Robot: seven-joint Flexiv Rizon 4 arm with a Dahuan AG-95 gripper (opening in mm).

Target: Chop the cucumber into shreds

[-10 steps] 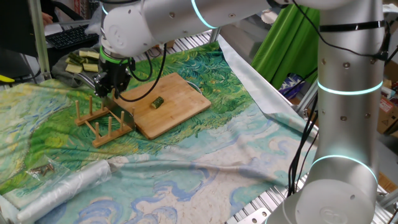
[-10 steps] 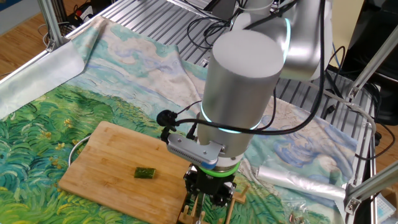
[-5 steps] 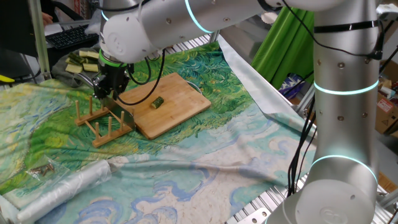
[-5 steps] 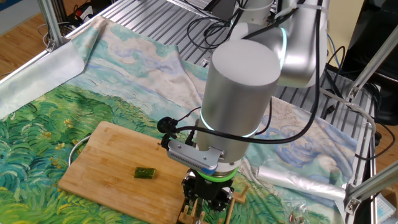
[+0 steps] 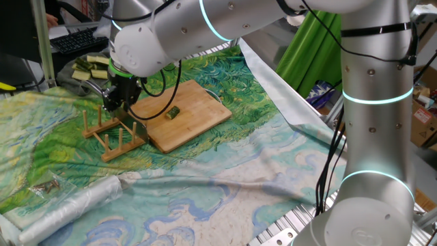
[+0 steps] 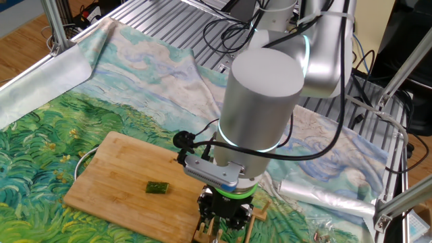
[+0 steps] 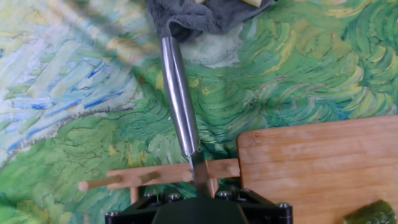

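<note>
On the one cutting board (image 5: 183, 116), just one stubby dark-green cucumber (image 5: 172, 113) chunk is seen; gripper (image 5: 116, 104) is clamped on one knife (image 7: 180, 102).

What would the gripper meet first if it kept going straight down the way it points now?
Most likely the wooden dowel rack: in the hand view it lies right by the gripper. Depth is unclear, and the fingers are hidden, so contact may already exist.

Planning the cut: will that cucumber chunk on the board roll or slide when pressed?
The cucumber is short and stubby, so it probably shifts rather than rolls far. Lying loose on the smooth bamboo cutting board, with moist-looking flesh, it may skid under sideways pressure.
</note>
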